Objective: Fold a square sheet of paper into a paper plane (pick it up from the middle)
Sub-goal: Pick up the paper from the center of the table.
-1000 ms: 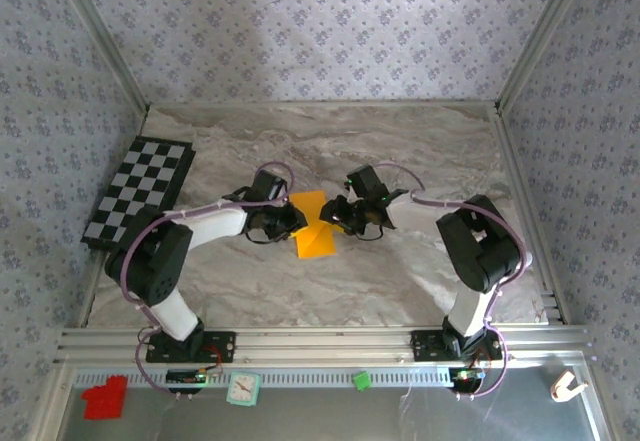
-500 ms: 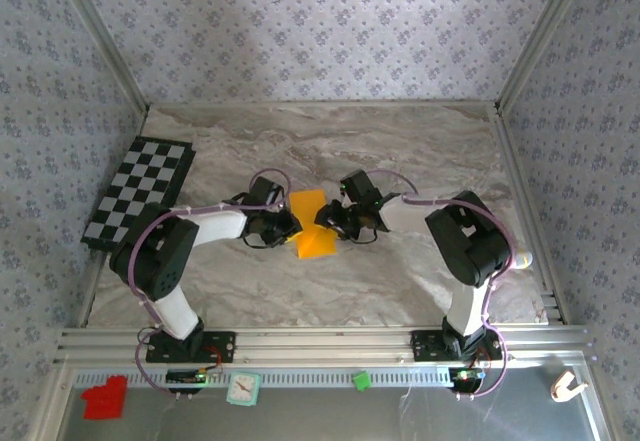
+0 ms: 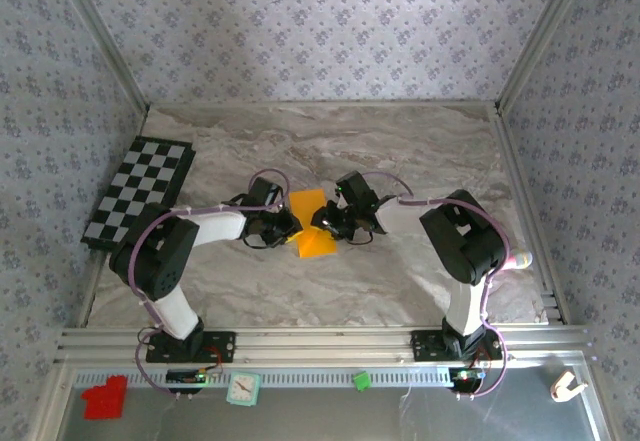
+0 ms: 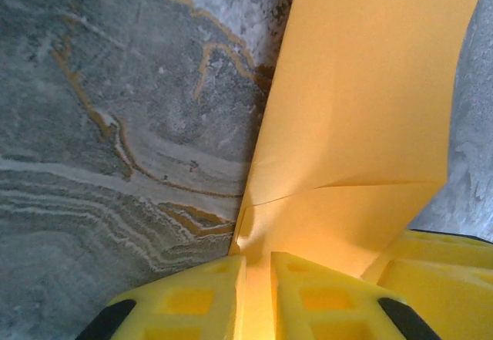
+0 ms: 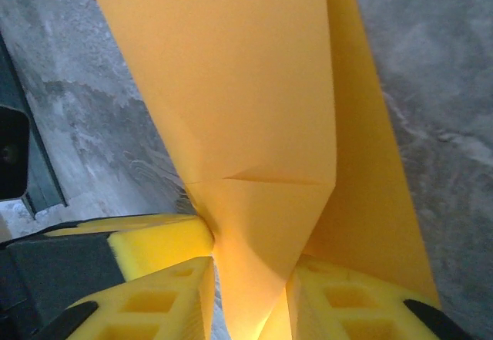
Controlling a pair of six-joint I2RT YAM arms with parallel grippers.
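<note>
The square sheet of paper (image 3: 313,227) is orange and creased, standing up off the marble table between the two grippers at the table's middle. My left gripper (image 3: 291,227) is shut on its left edge. In the left wrist view the paper (image 4: 362,101) runs down into the narrow gap at the left gripper (image 4: 258,269). My right gripper (image 3: 326,224) is closing around the opposite side. In the right wrist view a folded flap of the paper (image 5: 239,85) runs down into the gap at the right gripper (image 5: 250,282).
A black-and-white checkered mat (image 3: 140,189) lies at the left edge of the table (image 3: 420,151). A red block (image 3: 105,398), a small clock-like piece (image 3: 242,389) and a green block (image 3: 361,380) sit below the front rail. Patterned walls enclose the table.
The right arm has moved left toward the paper and its jaws have narrowed around the flap. The left gripper has shifted slightly and kept its hold.
</note>
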